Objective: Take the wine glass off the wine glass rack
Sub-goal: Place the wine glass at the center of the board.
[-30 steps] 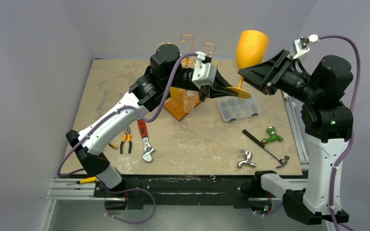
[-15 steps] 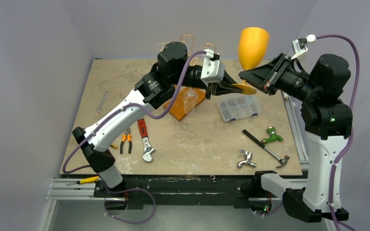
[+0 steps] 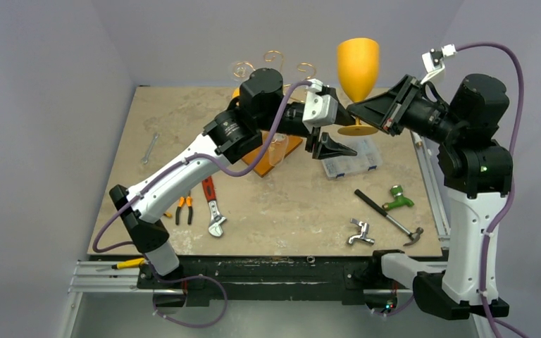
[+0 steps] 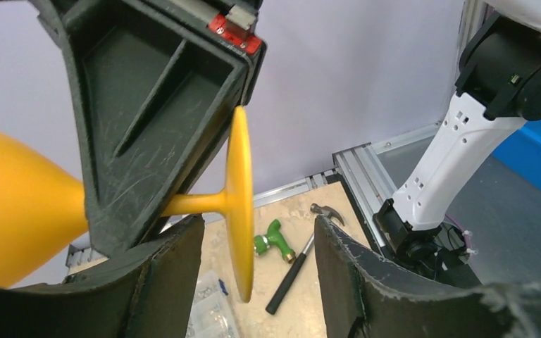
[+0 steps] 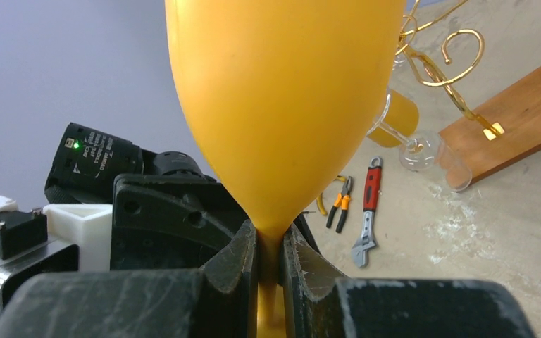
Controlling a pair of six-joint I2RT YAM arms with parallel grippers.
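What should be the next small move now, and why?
Probably the left gripper should back away from the wine glass: its jaws stand open around the foot, while the right gripper is shut on the stem, already off the wine glass rack.

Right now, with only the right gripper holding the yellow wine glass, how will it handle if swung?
Likely top-heavy: the wine glass has a wide bowl above the thin stem that the right gripper pinches, so it may pivot. The smooth surface looks slippery. Opaque, perhaps light plastic; I cannot tell.
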